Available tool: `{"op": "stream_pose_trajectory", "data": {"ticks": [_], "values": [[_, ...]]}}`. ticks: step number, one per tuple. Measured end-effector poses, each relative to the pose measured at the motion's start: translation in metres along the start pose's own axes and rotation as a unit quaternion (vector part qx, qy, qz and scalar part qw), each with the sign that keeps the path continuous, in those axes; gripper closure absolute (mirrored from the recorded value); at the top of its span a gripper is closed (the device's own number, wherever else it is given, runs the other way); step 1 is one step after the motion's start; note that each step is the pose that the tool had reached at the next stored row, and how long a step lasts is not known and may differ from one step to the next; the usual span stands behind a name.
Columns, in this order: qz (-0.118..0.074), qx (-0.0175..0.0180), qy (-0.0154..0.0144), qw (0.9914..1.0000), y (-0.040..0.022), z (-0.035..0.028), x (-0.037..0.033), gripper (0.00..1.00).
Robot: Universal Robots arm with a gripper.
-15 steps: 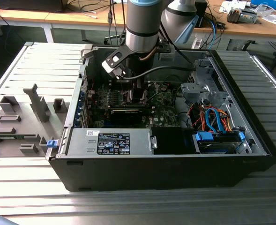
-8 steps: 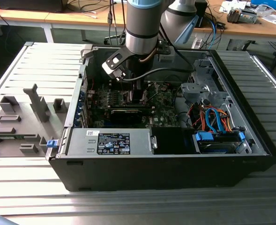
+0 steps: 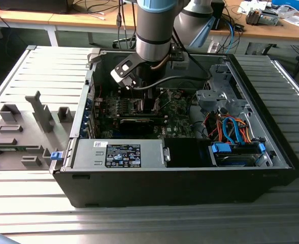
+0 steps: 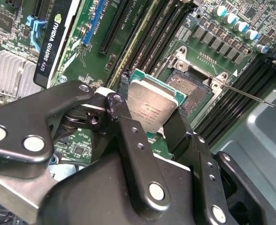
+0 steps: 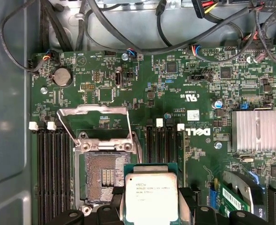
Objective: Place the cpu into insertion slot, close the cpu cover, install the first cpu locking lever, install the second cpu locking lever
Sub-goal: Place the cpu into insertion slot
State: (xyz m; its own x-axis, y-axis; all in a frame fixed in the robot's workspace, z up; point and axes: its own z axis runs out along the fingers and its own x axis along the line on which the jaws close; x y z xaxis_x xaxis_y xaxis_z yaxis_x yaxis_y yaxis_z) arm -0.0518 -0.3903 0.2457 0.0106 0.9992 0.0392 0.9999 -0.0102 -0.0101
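Close by the insertion slot, the tool grips the cpu; cpu cover raised.

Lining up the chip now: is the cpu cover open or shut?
Open. In the first wrist view the cpu cover stands raised off the insertion slot, whose contacts lie bare.

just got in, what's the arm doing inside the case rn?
The arm is down inside the open computer case. Its tool is shut on the cpu, holding it close over one edge of the insertion slot, not yet seated. The slot is bare, and the cpu cover stands raised open.
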Motion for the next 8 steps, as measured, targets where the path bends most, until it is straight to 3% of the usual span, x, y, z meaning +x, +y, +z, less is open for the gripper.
{"op": "stream_pose_trajectory", "data": {"ticks": [8], "values": [[0.000, 0.0000, 0.0000, 1.00000, 0.0000, 0.0031, 0.0000, 0.46]]}}
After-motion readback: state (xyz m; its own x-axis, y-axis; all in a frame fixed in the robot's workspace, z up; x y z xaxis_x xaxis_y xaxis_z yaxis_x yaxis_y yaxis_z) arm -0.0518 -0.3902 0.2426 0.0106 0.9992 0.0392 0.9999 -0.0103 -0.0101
